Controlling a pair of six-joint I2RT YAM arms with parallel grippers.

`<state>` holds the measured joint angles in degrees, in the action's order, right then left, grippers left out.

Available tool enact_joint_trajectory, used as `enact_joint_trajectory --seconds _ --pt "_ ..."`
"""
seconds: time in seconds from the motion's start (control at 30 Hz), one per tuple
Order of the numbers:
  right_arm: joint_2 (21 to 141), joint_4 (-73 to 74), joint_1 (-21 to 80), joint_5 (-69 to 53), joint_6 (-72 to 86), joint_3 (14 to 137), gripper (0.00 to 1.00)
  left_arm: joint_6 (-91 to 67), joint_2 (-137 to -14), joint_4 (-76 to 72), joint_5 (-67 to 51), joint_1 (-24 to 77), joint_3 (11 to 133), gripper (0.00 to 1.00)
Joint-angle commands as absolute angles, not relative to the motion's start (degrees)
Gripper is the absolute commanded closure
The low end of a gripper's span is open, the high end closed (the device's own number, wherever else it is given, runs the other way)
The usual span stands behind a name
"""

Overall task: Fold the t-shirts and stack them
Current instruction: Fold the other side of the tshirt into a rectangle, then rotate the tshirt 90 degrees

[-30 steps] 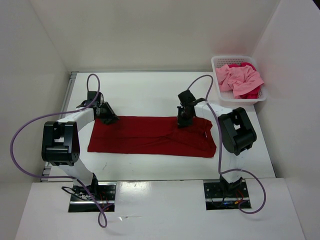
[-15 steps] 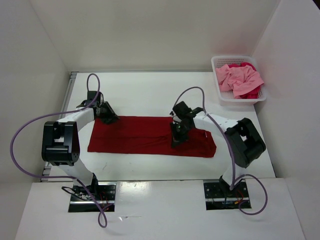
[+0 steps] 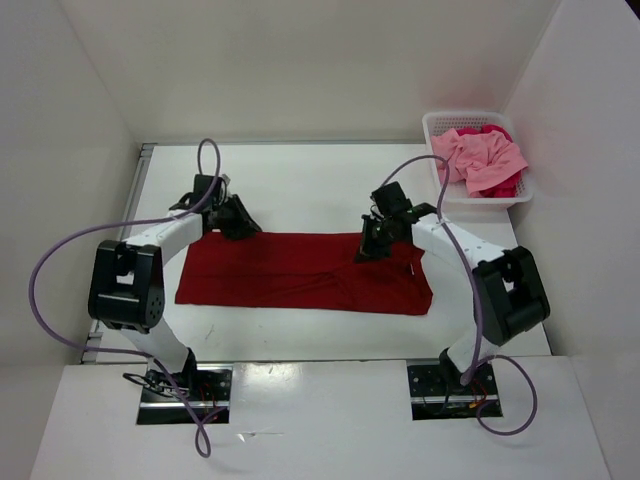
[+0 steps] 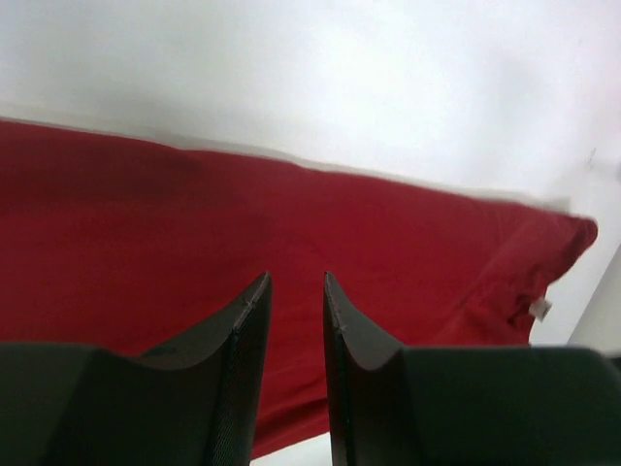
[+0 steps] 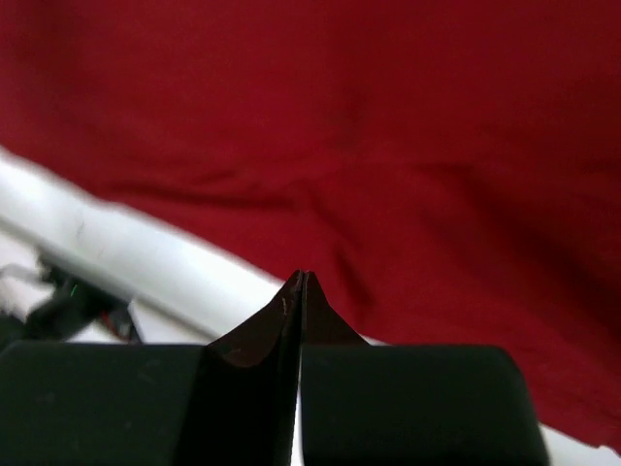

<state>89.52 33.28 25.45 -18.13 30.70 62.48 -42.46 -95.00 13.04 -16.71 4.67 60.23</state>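
A dark red t-shirt lies flat on the table as a long folded band. My left gripper hovers at its far edge, near the left end. The left wrist view shows that gripper open a narrow gap, nothing between its fingers, with red cloth below. My right gripper hangs over the far edge right of the middle. It is shut and empty above the red cloth. A light pink t-shirt and a magenta t-shirt lie crumpled in the basket.
The white mesh basket stands at the back right corner against the right wall. White walls close in the table on three sides. Purple cables loop above both arms. Bare white table stretches behind the shirt.
My left gripper has moved right along the shirt's far edge, away from the left corner. My right gripper dipped toward the shirt's middle and came back to the far edge. The shirt lies unchanged.
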Motion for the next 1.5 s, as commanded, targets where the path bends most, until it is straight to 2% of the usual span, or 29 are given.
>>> enact_joint_trajectory --seconds 0.0,0.23,0.47,0.57,0.67,0.73,0.77,0.83,0.87,0.9,0.93,0.97,1.0,1.03,1.13,1.23,1.3,1.33,1.37,1.43,1.47 --pt "92.7 26.0 23.3 -9.9 37.4 59.4 1.00 -43.2 -98.6 11.2 -18.8 6.6 61.7 0.65" --pt "98.7 21.9 12.6 -4.3 38.9 60.7 1.00 -43.2 -104.1 9.9 -18.3 4.7 61.6 0.66" --pt "108.4 22.0 10.7 -5.9 39.1 64.5 0.98 -42.6 -105.6 9.9 -20.3 -4.2 57.9 0.69" --pt "112.3 22.0 11.2 -6.6 39.1 70.5 0.98 -42.6 -104.3 9.9 -21.8 -6.7 56.4 0.69" --pt "119.2 25.7 13.4 -6.6 39.1 82.9 0.98 -43.2 -101.3 11.3 -22.8 -6.7 56.4 0.69" --pt "127.8 28.9 14.1 -8.7 38.6 96.7 0.98 -42.6 -98.0 13.1 -22.9 -6.0 57.1 0.69" --pt "132.1 31.3 14.1 -9.7 38.1 110.7 0.98 -42.6 -96.7 13.7 -22.9 -5.5 57.1 0.68" --pt "147.6 40.7 14.6 -11.3 37.4 129.7 0.98 -42.0 -93.0 15.8 -22.9 -4.3 57.1 0.66" --pt "153.9 45.5 14.6 -13.0 37.4 156.9 0.99 -42.0 -91.6 15.8 -22.9 -3.3 56.3 0.66" --pt "161.0 54.2 14.6 -15.2 38.8 172.7 0.99 -41.5 -90.5 15.8 -22.9 -3.3 55.3 0.65" --pt "166.0 50.6 13.2 -20.3 40.9 177.9 0.99 -41.5 -88.8 17.1 -22.9 -2.4 54.7 0.64" --pt "161.5 44.0 13.2 -25.8 43.0 167.5 1.00 -41.5 -88.1 17.1 -22.9 -1.8 54.1 0.64" --pt "157.7 40.5 13.2 -25.4 41.2 156.3 1.00 -41.5 -87.4 17.8 -22.9 -0.9 53.6 0.64" --pt "152.6 41.3 14.6 -21.7 38.3 155.1 1.00 -41.5 -87.4 18.7 -23.5 -0.9 53.6 0.62" --pt "148.4 48.5 15.8 -16.7 31.9 159.2 1.00 -42.5 -85.0 18.7 -21.2 1.8 53.6 0.62" --pt "143.3 55.2 15.8 -14.2 27.8 165.7 0.91 -42.5 -85.0 18.7 -20.0 2.5 56.4 0.62" --pt "137.8 56.4 15.8 -12.1 26.3 162.8 0.86 -41.9 -86.1 19.2 -20.0 2.5 59.6 0.62" --pt "134.7 55.6 15.8 -11.4 25.7 157.6 0.86 -41.4 -86.1 19.2 -20.0 2.5 60.3 0.67" --pt "126.7 50.9 15.8 -10.3 23.8 143.5 0.85 -41.4 -86.7 19.2 -20.0 2.5 60.8 0.69" --pt "117.6 43.0 15.8 -6.6 23.1 126.2 0.90 -41.4 -87.3 18.5 -20.0 1.9 61.7 0.75" --pt "110.7 37.2 14.1 -6.6 23.1 111.8 0.95 -40.7 -87.3 18.5 -20.0 1.9 62.5 0.82"
